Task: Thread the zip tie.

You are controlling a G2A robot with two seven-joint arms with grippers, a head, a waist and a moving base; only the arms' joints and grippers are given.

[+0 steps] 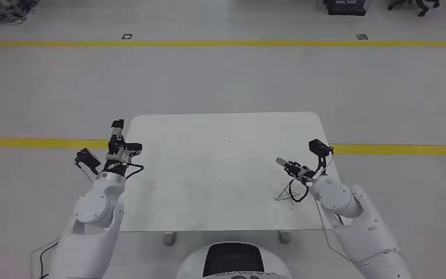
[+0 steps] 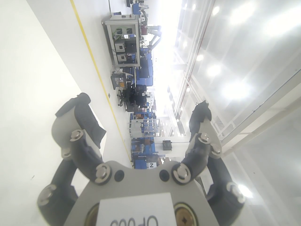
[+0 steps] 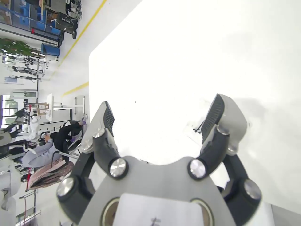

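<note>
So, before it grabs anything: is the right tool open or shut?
Open. The right tool has its ribbed fingers wide apart, with bare table showing between them and nothing held.

This is a large robotics lab or factory hall. A white counter [image 1: 223, 167] stands on a pale, glossy floor [image 1: 223, 77] marked with yellow lines [image 1: 223, 44]. Around it are an open equipment cabinet [image 2: 122, 43] packed with electronics, blue storage bins [image 3: 50, 49], black office chairs [image 2: 140, 98], and a high ceiling [image 2: 247, 48] with bright lights [image 2: 235, 90].
</note>
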